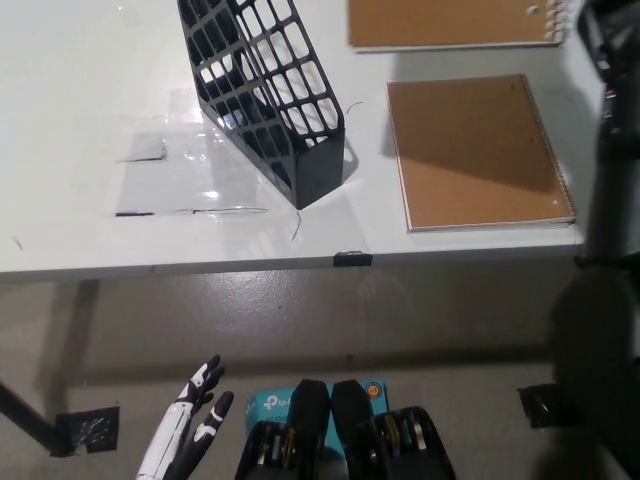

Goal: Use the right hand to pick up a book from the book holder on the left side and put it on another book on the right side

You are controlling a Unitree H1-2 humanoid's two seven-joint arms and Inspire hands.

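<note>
Now lifted book (450,22) left of right arm (612,150).

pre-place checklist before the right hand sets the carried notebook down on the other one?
1. Carried notebook out of the book holder: ok, it is at the top edge, right of the holder.
2. Grip on it: cannot tell, the right hand is not visible, only the black arm at the right edge.
3. Target notebook flat on the table, top bare: ok.
4. Carried notebook over the target: not ok, it is beyond the far edge.
5. Left hand clear: ok, low below the table, open.
</note>
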